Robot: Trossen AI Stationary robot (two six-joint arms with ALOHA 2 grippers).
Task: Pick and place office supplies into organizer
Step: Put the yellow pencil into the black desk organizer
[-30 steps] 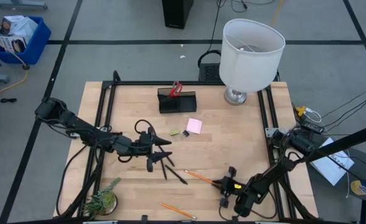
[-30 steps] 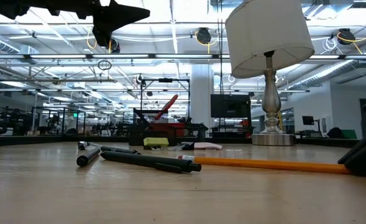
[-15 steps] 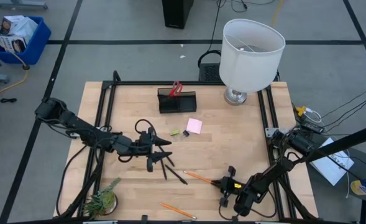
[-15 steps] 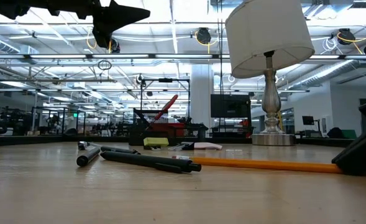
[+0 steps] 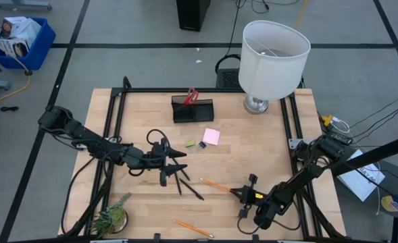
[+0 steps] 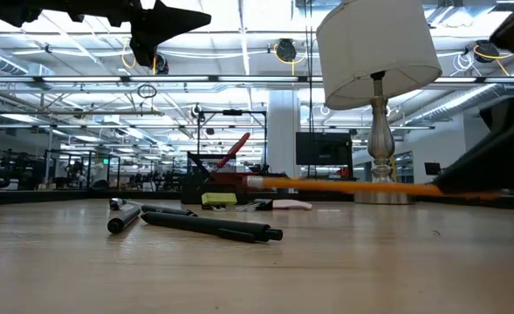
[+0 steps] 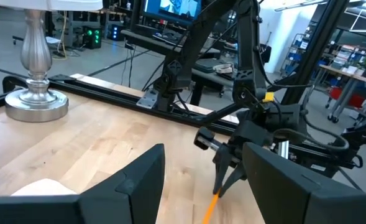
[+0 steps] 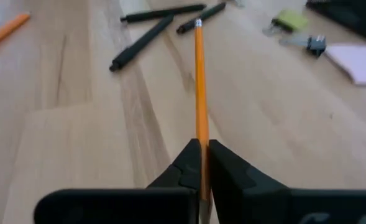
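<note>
1. The right gripper [image 8: 200,163] is pinched shut on one end of an orange pencil [image 8: 199,81], holding it level just above the surface [image 5: 253,155]. It's around 5 o'clock on the surface, with the pencil pointing off toward 10.
2. Biggest risk as I see it: it's held by the very tip, so the long free end could swivel or sag in the fingers on the way over and slip out, or catch the rim of the organizer [image 5: 192,110], which sits up at 12 o'clock.
3. Second worry: the left gripper [image 5: 180,163] hangs open and empty over the pens near 8 o'clock. The route to the organizer passes fairly close, so a clipped arm is possible.
4. Count, pencils: two, with the second pencil [image 5: 190,228] lying at 6 o'clock by the edge.
5. Black pens [image 5: 183,182]: looks like three, though they overlap.
6. One pink sticky pad [image 5: 211,136], one yellow-green binder clip, and one small clip [image 5: 201,144] as far as I can tell.
7. Red scissors [image 5: 191,96]: one pair, already standing in the organizer.
</note>
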